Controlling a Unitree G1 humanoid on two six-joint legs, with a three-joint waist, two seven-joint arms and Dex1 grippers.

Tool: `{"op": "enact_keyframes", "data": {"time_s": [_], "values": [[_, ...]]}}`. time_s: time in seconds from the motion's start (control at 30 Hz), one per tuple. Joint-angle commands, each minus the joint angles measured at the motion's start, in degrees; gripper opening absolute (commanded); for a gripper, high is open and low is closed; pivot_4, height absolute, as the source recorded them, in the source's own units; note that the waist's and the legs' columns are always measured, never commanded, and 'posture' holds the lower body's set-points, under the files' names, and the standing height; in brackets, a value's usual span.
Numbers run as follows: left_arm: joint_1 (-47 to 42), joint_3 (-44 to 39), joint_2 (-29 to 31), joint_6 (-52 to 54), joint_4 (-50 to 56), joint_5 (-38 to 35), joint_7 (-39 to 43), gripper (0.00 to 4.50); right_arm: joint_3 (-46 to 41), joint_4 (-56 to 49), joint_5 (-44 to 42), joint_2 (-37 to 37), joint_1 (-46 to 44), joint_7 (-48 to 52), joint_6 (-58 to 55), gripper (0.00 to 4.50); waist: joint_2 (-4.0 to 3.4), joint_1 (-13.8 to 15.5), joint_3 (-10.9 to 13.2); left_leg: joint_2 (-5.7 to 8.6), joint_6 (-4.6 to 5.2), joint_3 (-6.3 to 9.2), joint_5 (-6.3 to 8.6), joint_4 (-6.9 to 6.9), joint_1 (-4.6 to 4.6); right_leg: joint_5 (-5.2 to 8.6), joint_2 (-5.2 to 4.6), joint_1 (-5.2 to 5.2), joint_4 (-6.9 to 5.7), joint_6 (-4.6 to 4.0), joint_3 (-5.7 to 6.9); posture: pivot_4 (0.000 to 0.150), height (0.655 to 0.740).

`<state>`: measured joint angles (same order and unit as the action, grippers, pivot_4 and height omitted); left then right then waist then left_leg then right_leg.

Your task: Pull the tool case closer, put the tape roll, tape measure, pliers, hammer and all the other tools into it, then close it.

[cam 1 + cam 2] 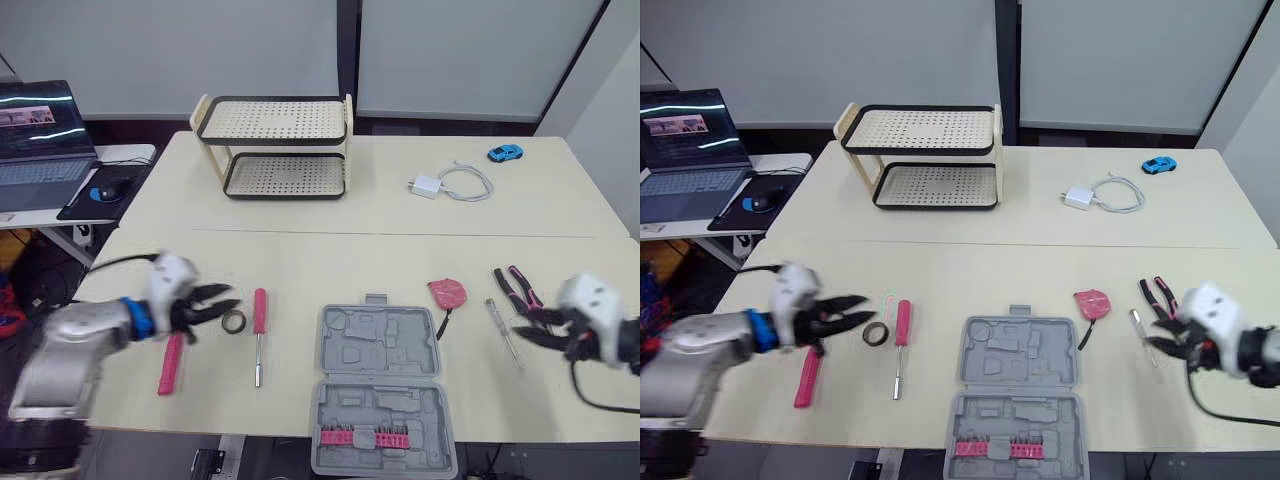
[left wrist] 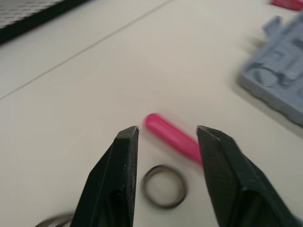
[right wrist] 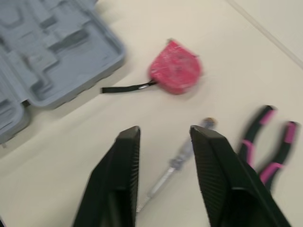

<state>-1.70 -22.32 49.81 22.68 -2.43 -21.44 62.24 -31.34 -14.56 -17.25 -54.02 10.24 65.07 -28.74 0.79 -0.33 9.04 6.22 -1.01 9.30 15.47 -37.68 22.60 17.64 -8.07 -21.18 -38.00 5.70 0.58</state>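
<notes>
Fingers (image 2: pixel 124 175) of the left gripper (image 2: pixel 168 133) stand apart and hold nothing. They are poised just above the tape roll (image 2: pixel 164 186), which lies flat on the table (image 1: pixel 330 255) between them, with the pink screwdriver (image 1: pixel 259 330) just beside it. A pink-handled tool (image 1: pixel 169 366), possibly the hammer, lies near the left arm. The right gripper (image 3: pixel 165 131) is likewise spread and empty, hovering over a slim clear-handled screwdriver (image 3: pixel 177 158). The pliers (image 3: pixel 267 142) lie just beside that, and the tape measure (image 3: pixel 175 66) is a little further toward the case. The tool case (image 1: pixel 380 345) sits open between the 2 arms at the table's near edge, so the pull looks done. Its moulded pockets look bare except for a strip of pink bits (image 1: pixel 363 436). By my reading all 6 loose tools are yet to be packed, and then the lid shut.
</notes>
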Motion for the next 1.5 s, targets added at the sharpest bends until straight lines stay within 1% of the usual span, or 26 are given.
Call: {"op": "enact_keyframes", "data": {"time_s": [0.03,0.13,0.17,0.27,0.33,0.5,0.7,0.8,0.87,0.93,1.0,1.07,1.17,1.23,1.33,1.43,1.5], "values": [[2.7,-7.3,2.9,-3.8,-7.9,-0.8,1.4,3.18,-5.9,5.9,-1.0,-0.1,0.3,-0.3,4.7,3.17,-0.01,0.1,0.0,0.00,0.09,0.00,0.05,0.00,-0.01,0.00,0.00,-0.01,0.01,0.00,-0.01,0.150,0.7400],[5.6,-12.0,5.1,-9.4,-20.0,0.9,0.3,4.19,-9.0,16.0,0.6,-0.2,0.4,-2.0,10.6,4.26,-0.02,0.1,0.0,-0.01,0.10,0.00,0.06,0.00,-0.08,0.00,-0.01,-0.14,0.01,0.00,0.00,0.150,0.7400],[6.1,-13.1,5.6,-11.3,-24.4,1.1,-0.4,4.47,-9.7,20.0,1.2,-0.2,0.7,-2.6,13.3,4.50,-0.01,0.1,0.0,0.00,0.10,-0.02,0.06,0.02,-0.09,0.00,-0.01,-0.16,0.02,0.00,-0.01,0.150,0.7400],[6.0,-15.1,6.8,-15.9,-35.5,1.6,-2.6,4.47,-11.2,29.6,2.2,-0.3,1.7,-4.3,19.4,4.50,0.02,0.1,0.1,0.02,0.11,-0.06,0.07,0.10,-0.12,0.00,-0.04,-0.20,0.04,0.00,-0.03,0.150,0.7400],[5.6,-14.8,7.2,-18.0,-39.0,1.7,-2.6,4.47,-11.1,33.2,2.3,-0.5,2.1,-4.9,22.1,4.50,0.00,0.1,0.1,0.02,0.11,-0.05,0.07,0.20,-0.15,0.00,-0.06,-0.21,0.04,0.00,-0.03,0.150,0.7400],[4.4,-13.8,6.9,-20.0,-40.1,1.5,-2.8,4.47,-10.2,38.3,2.0,-1.1,1.6,-6.1,25.8,4.50,0.01,0.1,0.0,-0.02,0.06,-0.07,0.02,0.61,-0.48,-0.02,-0.07,-0.15,0.01,-0.05,-0.06,0.150,0.7400],[2.2,-11.4,6.1,-21.2,-36.7,3.1,-5.7,4.47,-7.0,38.5,2.8,-1.9,-1.1,-7.8,26.5,4.50,-0.03,-0.5,0.0,-0.05,0.05,-0.15,0.02,0.72,-0.68,-0.02,-0.04,-0.08,-0.01,-0.05,-0.16,0.150,0.7400],[1.4,-11.8,5.3,-20.9,-33.9,1.8,-6.2,4.47,-4.9,34.2,2.4,-1.3,-1.6,-8.0,25.8,4.50,-0.04,-1.1,0.0,-0.04,0.05,-0.15,0.02,0.72,-0.68,-0.02,-0.04,-0.08,0.00,-0.05,-0.17,0.150,0.7400],[1.0,-12.9,4.6,-21.5,-31.7,0.7,-6.7,4.47,-2.1,28.4,3.0,-0.6,-1.5,-9.0,25.5,4.50,-0.04,-1.3,0.0,-0.04,0.04,-0.15,0.02,0.72,-0.67,-0.02,-0.05,-0.06,0.00,-0.05,-0.17,0.150,0.7400],[2.1,-10.9,5.9,-19.2,-29.2,2.3,-6.9,4.47,1.5,19.7,0.6,0.9,-2.5,-9.9,20.5,4.50,-0.03,-1.7,0.0,-0.08,0.04,-0.14,0.02,0.71,-0.67,-0.02,-0.03,-0.05,-0.01,-0.05,-0.16,0.150,0.7400],[2.8,-9.4,7.2,-16.3,-26.7,2.6,-5.3,4.47,5.5,11.9,-0.5,2.9,-5.0,-11.5,18.1,4.50,-0.03,-2.0,0.0,-0.18,0.03,-0.19,0.02,0.72,-0.66,-0.02,0.02,0.06,-0.05,-0.06,-0.15,0.150,0.7400],[3.0,-9.2,7.8,-13.0,-24.5,1.3,-3.8,4.47,10.5,4.8,-3.5,4.7,-9.2,-11.3,14.1,4.50,-0.07,-2.2,0.0,-0.26,0.03,-0.21,0.02,0.73,-0.66,-0.02,0.09,0.04,-0.08,-0.06,-0.15,0.150,0.7400],[2.9,-9.3,7.5,-9.6,-22.1,0.5,-4.2,4.47,18.5,-3.9,-9.5,6.8,-16.5,-8.3,8.7,4.50,-0.12,-2.2,0.1,-0.27,0.02,-0.19,0.01,0.73,-0.63,-0.03,0.11,0.00,-0.09,-0.07,-0.14,0.150,0.7400],[4.0,-9.6,6.9,-8.6,-19.6,0.3,-4.4,4.47,21.4,-7.7,-13.5,8.2,-19.9,-6.9,6.4,4.50,-0.07,-1.9,0.1,-0.28,0.01,-0.16,0.01,0.72,-0.61,-0.03,0.11,-0.03,-0.05,-0.07,-0.09,0.150,0.7400],[7.0,-10.7,6.1,-6.1,-14.7,-1.1,-3.5,4.47,25.2,-11.9,-16.8,10.6,-24.3,-6.7,4.7,4.50,0.05,-1.4,0.1,-0.30,-0.03,-0.15,0.01,0.70,-0.60,-0.03,0.10,-0.16,0.06,-0.07,-0.04,0.150,0.7400],[12.2,-11.1,6.1,-5.5,-10.2,-0.7,-2.7,4.47,28.3,-13.6,-17.9,12.2,-26.1,-5.8,4.9,4.50,0.11,-1.2,0.1,-0.28,-0.24,-0.14,-0.07,0.71,-0.57,-0.03,0.06,-0.17,0.14,-0.08,-0.03,0.150,0.7400],[14.4,-12.0,5.6,-4.3,-7.8,-1.6,-2.7,4.47,29.7,-13.2,-17.1,12.3,-25.6,-4.3,6.2,4.50,0.12,-1.0,0.1,-0.28,-0.24,-0.14,-0.06,0.72,-0.55,-0.03,0.06,-0.17,0.17,-0.08,-0.02,0.150,0.7400]]}}
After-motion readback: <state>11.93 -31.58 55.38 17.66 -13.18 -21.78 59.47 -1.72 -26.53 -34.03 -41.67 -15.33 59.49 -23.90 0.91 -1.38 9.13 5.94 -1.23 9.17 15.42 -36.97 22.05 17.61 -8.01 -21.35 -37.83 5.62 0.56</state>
